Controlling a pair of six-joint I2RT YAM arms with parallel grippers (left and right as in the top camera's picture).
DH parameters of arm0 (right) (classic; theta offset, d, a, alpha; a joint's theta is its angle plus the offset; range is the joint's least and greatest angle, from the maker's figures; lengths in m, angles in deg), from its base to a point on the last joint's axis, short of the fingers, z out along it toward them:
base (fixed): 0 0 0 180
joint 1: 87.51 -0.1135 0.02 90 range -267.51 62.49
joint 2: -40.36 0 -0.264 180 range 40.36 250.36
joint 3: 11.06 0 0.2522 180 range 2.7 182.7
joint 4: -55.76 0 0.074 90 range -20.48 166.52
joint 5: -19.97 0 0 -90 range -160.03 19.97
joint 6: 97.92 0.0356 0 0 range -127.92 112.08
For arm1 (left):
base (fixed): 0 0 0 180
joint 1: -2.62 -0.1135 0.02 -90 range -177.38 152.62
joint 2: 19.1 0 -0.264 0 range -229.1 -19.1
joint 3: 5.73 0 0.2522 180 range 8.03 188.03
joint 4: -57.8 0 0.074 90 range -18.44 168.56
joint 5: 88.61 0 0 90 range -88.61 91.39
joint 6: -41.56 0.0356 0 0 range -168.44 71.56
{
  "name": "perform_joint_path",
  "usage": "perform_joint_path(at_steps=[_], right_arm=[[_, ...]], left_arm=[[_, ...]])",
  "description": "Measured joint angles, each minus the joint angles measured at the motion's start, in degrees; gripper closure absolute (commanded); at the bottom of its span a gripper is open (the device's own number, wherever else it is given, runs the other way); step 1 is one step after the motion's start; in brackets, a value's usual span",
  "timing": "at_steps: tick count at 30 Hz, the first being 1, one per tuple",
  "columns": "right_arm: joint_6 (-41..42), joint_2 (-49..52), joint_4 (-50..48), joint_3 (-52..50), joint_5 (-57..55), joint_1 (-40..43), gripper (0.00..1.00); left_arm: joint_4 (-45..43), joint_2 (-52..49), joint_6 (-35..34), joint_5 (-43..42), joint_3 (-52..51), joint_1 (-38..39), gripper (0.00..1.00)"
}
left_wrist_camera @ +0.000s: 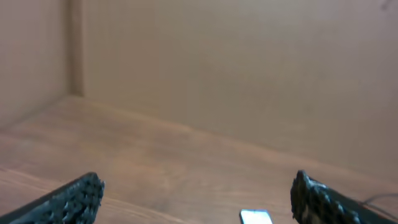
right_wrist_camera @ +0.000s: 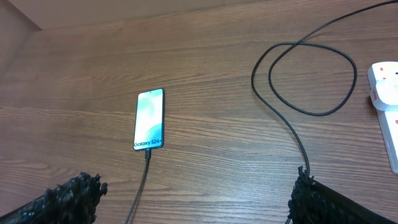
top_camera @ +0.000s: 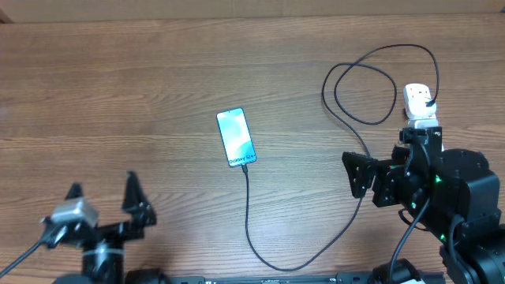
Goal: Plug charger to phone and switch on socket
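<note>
While I check the overhead view, the slim teal-screened smartphone [top_camera: 237,136] lies mid-table. The thin black charger cable [top_camera: 260,244] meets its lower edge, and the white plastic power strip [top_camera: 419,104] sits far right. The left gripper [top_camera: 102,194] and right gripper [top_camera: 364,178] are both spread and empty.

My left wrist view shows wide jaws holding nothing.

From the right wrist, the cable looks limp and light, so I'd pinch its stiff connector [right_wrist_camera: 148,152]. The strip may skid when pressed.

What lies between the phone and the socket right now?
Only a loop of the charger, close to the socket; from there to the phone the table is bare wood. The overhead view shows this, and the right wrist view does too.
</note>
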Motion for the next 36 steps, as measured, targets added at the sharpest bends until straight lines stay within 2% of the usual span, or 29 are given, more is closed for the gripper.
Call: perform_joint_path(at_steps=[4,8,10,18,23,27,36], right_arm=[[0.0,0.0,0.04,-0.04,-0.02,0.0,0.0],[0.0,0.0,0.02,-0.04,0.0,0.0,0.0],[0.0,0.0,0.04,-0.04,0.0,0.0,0.0],[0.0,0.0,0.0,-0.04,0.02,0.0,0.0],[0.0,0.0,0.04,-0.04,0.0,0.0,0.0],[0.02,0.0,0.0,-0.04,0.0,0.0,0.0],[-0.02,0.0,0.02,-0.07,-0.02,-0.02,0.0]], left_arm=[[-12.83,3.98,-0.15,-4.76,-12.17,-0.31,0.0],[-19.89,7.67,-1.73,-7.21,-22.77,-0.31,0.01],[-22.69,8.04,-2.64,-7.63,-26.34,-0.31,0.0],[-45.48,8.35,-5.42,-8.07,-39.54,-0.31,0.0],[-42.27,8.41,-5.62,-7.54,-42.12,-0.31,0.01],[-33.18,8.55,-5.73,-6.78,-42.23,-0.31,0.0],[-32.5,8.55,-6.25,-6.32,-42.23,-0.28,0.0]])
